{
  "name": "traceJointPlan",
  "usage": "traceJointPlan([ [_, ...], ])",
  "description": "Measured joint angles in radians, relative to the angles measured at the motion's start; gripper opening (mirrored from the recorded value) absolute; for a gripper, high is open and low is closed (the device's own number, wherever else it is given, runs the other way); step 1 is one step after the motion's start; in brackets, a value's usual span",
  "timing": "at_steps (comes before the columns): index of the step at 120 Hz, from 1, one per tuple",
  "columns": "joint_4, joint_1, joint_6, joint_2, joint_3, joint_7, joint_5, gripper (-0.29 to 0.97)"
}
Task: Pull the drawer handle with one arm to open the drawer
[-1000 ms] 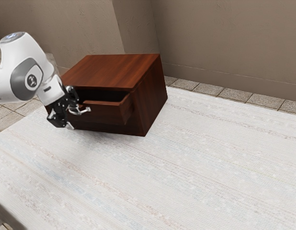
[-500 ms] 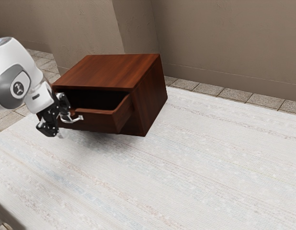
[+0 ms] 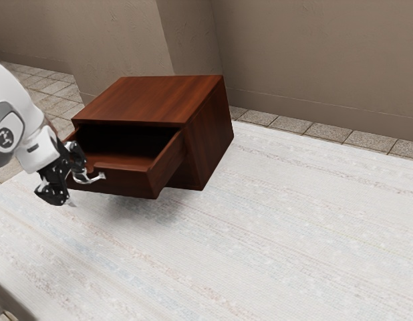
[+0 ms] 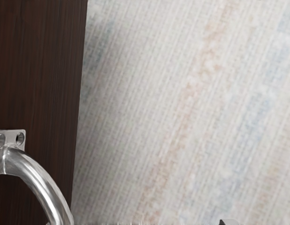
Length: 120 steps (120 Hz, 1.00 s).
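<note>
A dark wooden cabinet (image 3: 160, 100) stands on the pale table. Its drawer (image 3: 136, 167) is pulled well out toward the exterior view's left, showing a dark hollow behind it. A silver curved handle (image 3: 88, 177) sits on the drawer front. My black gripper (image 3: 73, 175) is open at that handle, with the white arm coming in from the left edge. In the wrist view the drawer front (image 4: 37, 93) is dark wood, and the shiny handle (image 4: 37, 183) curves from its screw plate toward my hand.
The pale woven tabletop (image 3: 260, 234) spreads wide to the exterior view's right and front. Beige walls (image 3: 313, 47) and a tiled floor (image 3: 367, 137) lie behind the cabinet.
My gripper has moved toward the exterior view's left and slightly down, drawing the drawer further out of the cabinet. The dark opening above the drawer has grown.
</note>
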Motion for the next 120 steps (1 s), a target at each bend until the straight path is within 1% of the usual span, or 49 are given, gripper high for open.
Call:
traceJointPlan([
  [6, -0.017, 0.001, 0.001, -0.014, 0.0, 0.0, 0.0, 0.34],
  [10, -0.026, 0.002, 0.001, -0.026, 0.0, 0.0, 0.0, 0.32],
  [16, -0.038, 0.003, 0.001, -0.045, 0.0, 0.0, -0.001, 0.25],
  [25, -0.055, 0.005, 0.001, -0.07, 0.0, 0.0, -0.001, 0.1],
  [35, -0.073, 0.0, 0.004, -0.091, 0.001, 0.0, -0.001, 0.03],
  [43, -0.091, -0.004, 0.003, -0.11, 0.001, 0.0, 0.003, 0.07],
  [47, -0.1, -0.007, 0.002, -0.123, 0.001, 0.0, 0.003, 0.04],
  [58, -0.105, -0.029, -0.011, -0.179, 0.006, 0.0, 0.006, 0.19],
  [64, -0.076, -0.036, -0.019, -0.196, 0.012, 0.0, 0.006, 0.27],
  [72, 0.017, -0.064, -0.047, -0.213, 0.014, -0.004, 0.005, 0.38],
  [79, 0.144, -0.107, -0.089, -0.211, 0.007, -0.023, 0.005, 0.45],
  [83, 0.218, -0.142, -0.11, -0.191, 0.003, -0.046, 0.005, 0.49],
  [88, 0.334, -0.201, -0.14, -0.125, -0.001, -0.086, 0.006, 0.52],
  [95, 0.584, -0.302, -0.226, 0.055, -0.011, -0.161, 0.029, 0.56],
  [100, 0.707, -0.343, -0.297, 0.154, -0.026, -0.223, 0.046, 0.58],
  [107, 0.781, -0.373, -0.382, 0.216, -0.048, -0.316, 0.061, 0.6],
  [120, 0.815, -0.416, -0.491, 0.243, -0.082, -0.491, 0.065, 0.63],
])
